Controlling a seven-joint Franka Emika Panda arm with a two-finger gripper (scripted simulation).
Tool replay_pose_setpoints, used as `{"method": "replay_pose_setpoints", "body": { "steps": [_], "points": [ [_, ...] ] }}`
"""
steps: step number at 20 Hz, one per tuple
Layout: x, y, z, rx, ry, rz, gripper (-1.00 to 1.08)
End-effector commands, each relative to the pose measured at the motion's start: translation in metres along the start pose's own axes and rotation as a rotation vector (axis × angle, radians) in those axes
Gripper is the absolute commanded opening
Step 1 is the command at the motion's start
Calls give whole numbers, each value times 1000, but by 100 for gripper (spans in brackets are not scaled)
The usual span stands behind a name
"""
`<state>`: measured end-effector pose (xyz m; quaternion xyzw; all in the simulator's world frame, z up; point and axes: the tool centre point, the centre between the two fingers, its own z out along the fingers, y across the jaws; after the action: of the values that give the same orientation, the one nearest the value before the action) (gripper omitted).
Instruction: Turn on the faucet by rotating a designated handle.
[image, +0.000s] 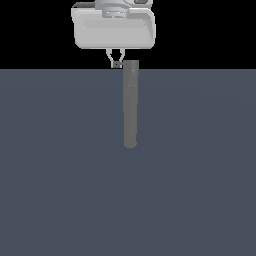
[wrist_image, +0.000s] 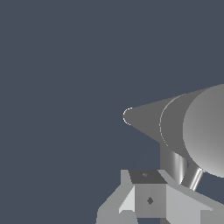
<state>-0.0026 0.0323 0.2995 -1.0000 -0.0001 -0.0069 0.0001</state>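
The faucet (image: 130, 105) is a long grey cylinder standing upright on the dark floor, its rounded end at the bottom in the exterior view. In the wrist view the faucet (wrist_image: 148, 119) narrows away from its wide cap (wrist_image: 175, 127). The handle (wrist_image: 195, 176), a thin grey rod, juts from the cap beside a thicker stub (wrist_image: 173, 164). My white gripper (image: 116, 63) sits at the cap end, on the exterior view's left of the cylinder, fingers drawn together. In the wrist view my gripper (wrist_image: 151, 200) lies right against the handle's end. No gap shows between the fingers.
A flat dark grey floor (image: 55, 175) surrounds the faucet. Black background lies behind the gripper body (image: 113, 29). Nothing else stands in view.
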Motion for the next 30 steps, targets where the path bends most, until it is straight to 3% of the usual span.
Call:
{"method": "replay_pose_setpoints", "body": {
  "steps": [1, 9, 10, 11, 22, 23, 24, 30],
  "points": [
    [-4, 9, 0, 0, -3, 3, -100],
    [-24, 48, -1, 0, -13, 4, -100],
    [-24, 48, -1, 0, -13, 4, -100],
    [-16, 23, 0, 3, -3, -31, -100],
    [0, 92, -1, 0, -14, 4, -100],
    [0, 92, -1, 0, -14, 4, -100],
    [-10, 54, 0, 13, -35, -48, -100],
    [10, 70, 0, 8, -28, -31, -100]
  ]
}}
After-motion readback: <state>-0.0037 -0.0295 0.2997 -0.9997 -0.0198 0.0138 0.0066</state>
